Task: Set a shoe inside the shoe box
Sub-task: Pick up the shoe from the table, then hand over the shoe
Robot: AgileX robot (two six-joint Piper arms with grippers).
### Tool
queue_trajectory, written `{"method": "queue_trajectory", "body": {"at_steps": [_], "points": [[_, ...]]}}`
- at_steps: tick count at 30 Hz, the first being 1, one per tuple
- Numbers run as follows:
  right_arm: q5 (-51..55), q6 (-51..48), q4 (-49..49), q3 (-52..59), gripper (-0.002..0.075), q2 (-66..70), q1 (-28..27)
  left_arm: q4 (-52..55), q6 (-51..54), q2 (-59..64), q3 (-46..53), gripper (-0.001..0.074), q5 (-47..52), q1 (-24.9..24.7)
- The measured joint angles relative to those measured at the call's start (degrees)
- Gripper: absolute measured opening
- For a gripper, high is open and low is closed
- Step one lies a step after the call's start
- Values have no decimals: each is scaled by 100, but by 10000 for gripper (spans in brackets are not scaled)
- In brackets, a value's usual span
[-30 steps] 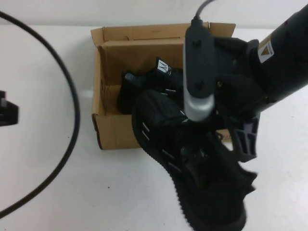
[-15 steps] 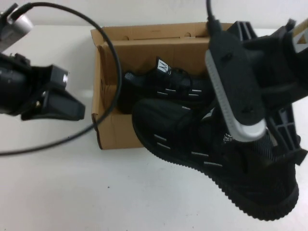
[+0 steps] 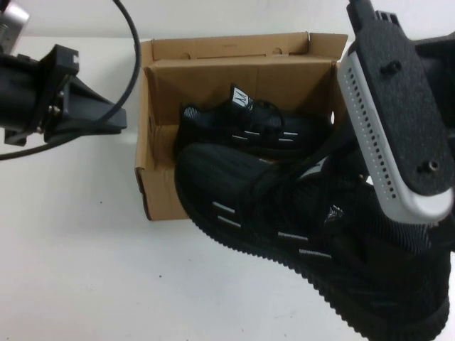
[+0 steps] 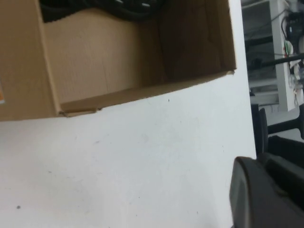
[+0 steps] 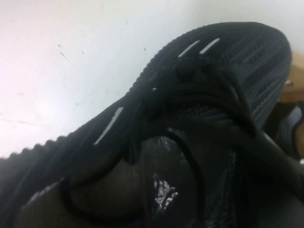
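The right gripper (image 3: 398,213) is mostly hidden behind its own wrist camera at three o'clock, but it is carrying the shoe (image 3: 284,227), so it must be clamped on the tongue and laces, though I cannot make out the jaws themselves. The shoe hangs high and tilted, toe pointing toward ten o'clock and overlapping the near wall of the shoe box (image 3: 163,192), presumably so the toe can go in first. Inside the box, toward twelve o'clock, its pair-mate (image 3: 249,128) already lies against the far wall, leaving the nearer strip free. The left gripper (image 3: 78,114) hovers at nine o'clock beside the box, perhaps to take hold of the shoe's toe; I cannot tell whether its fingers are apart. The left wrist view shows the bare cardboard floor that the high view hides; the right wrist view shows the laces and tongue up close.
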Motion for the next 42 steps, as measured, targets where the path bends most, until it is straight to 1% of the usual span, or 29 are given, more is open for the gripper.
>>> {"method": "queue_trajectory", "body": {"at_steps": [2, 3, 4, 7, 9, 10, 12, 22, 27, 28, 29, 30, 32, 33, 34, 35, 42], "points": [[3, -88, 71, 0, -6, 0, 0, -12, 0, 0, 0, 79, 0, -122], [3, -112, 85, 0, -6, 0, 0, 0, -14, 0, 0, 140, 0, -208], [3, -139, 112, 0, -6, 0, 0, 32, -94, 0, 0, 221, 0, -304], [3, -224, 169, 0, -6, 0, 0, 171, -490, 0, 0, 517, 0, -613], [3, -258, 205, 0, -6, 0, 0, 197, -597, 0, 0, 613, 0, -785], [3, -270, 203, 0, -6, 0, 0, 197, -608, 0, 0, 640, 0, -872], [3, -282, 217, 0, -6, 0, 0, 186, -618, 0, 0, 666, 0, -1010], [3, -296, 232, 0, -6, 10, 0, 46, -577, 0, 0, 669, 11, -1577], [16, -296, 232, 0, -6, 10, 0, 153, -429, 0, 0, 668, -21, -1747], [16, -296, 232, 0, -6, 10, 0, 164, -440, 0, 0, 653, -21, -1747], [16, -296, 232, 0, -6, 10, 0, 178, -453, 0, 0, 620, -24, -1747], [16, -296, 232, 0, -6, 10, 0, 211, -453, 0, 0, 548, -34, -1747], [16, -296, 220, 0, -6, 10, 0, 264, -453, 0, 0, 345, -83, -1747], [16, -296, 220, 0, -6, 10, 0, 289, -453, 4, 0, 229, -96, -1747], [5, -296, 211, 0, -6, 10, 0, 288, -441, 13, 0, 155, -105, -1747], [-2, -296, 207, 0, -6, 10, 0, 288, -416, 13, 0, 114, -108, -1747], [-71, -296, 197, 0, -6, 10, 0, 288, -276, 13, 0, 108, -108, -1747]]}}
